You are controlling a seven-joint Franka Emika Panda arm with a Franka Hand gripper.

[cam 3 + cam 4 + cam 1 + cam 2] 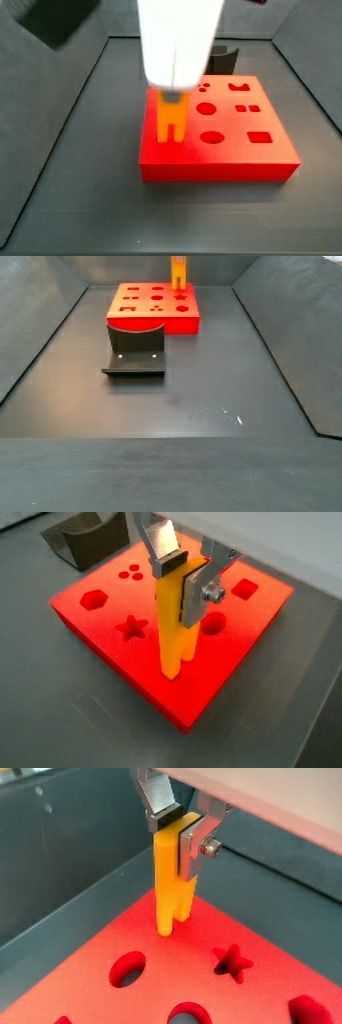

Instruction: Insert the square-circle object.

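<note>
My gripper (185, 574) is shut on the upper end of the square-circle object (174, 627), a slim orange-yellow bar that hangs upright with its two prongs down. The silver fingers clamp it from both sides, as both wrist views show (181, 830). The prongs (170, 918) end at or just above the top of the red block (174, 958), near one edge and over its corner hole; I cannot tell if they touch. In a side view the bar (170, 118) shows below the white arm, which hides the fingers. In the other side view only the bar (179, 271) shows over the block (154, 324).
The red block (221, 170) has several shaped holes: round, star, square. The dark fixture (135, 351) stands on the floor against one side of the block and shows in other views (83, 537) (225, 58). Grey walls enclose the floor (174, 406).
</note>
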